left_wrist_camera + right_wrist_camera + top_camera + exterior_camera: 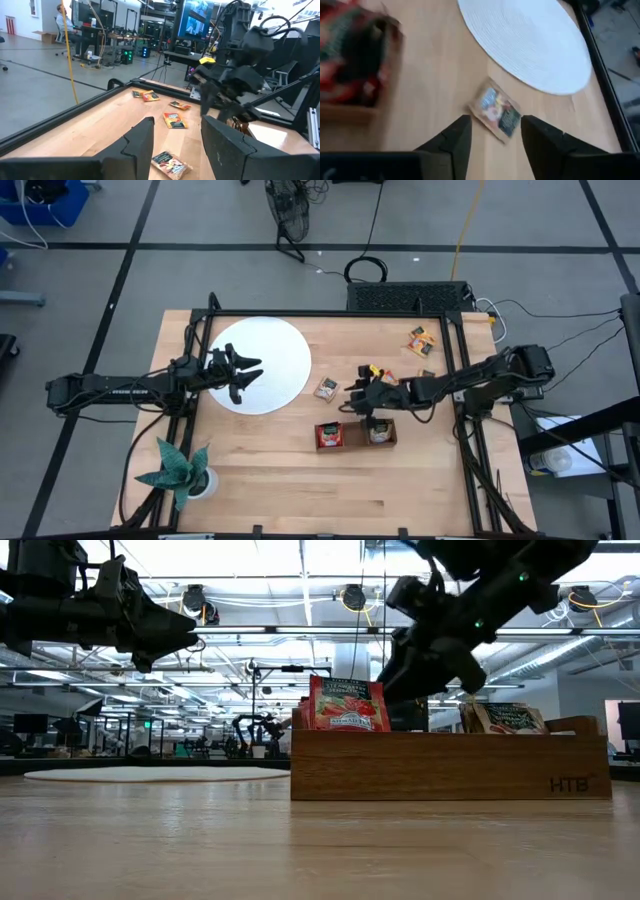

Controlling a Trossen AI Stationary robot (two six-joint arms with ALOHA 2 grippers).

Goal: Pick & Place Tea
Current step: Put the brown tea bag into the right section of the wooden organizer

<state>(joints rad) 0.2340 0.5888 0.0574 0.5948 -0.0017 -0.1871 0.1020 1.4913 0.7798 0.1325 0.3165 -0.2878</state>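
Observation:
A loose tea sachet (326, 388) lies flat on the wood between the white disc (262, 363) and the wooden tray (356, 435). My right gripper (353, 393) hovers open just right of it. In the right wrist view the sachet (496, 112) lies on the table ahead of the open fingers, untouched. Red sachets (348, 705) stand upright in the tray's left compartment, and a paler one leans in the right. More sachets (421, 340) lie near the far right corner. My left gripper (248, 372) is open and empty above the disc.
A potted plant (180, 472) stands at the near left corner. The tray sits just nearward of my right gripper. From the left wrist view, several sachets (173, 120) dot the table with the right arm (235, 75) above them. Bare wood stretches along the near edge.

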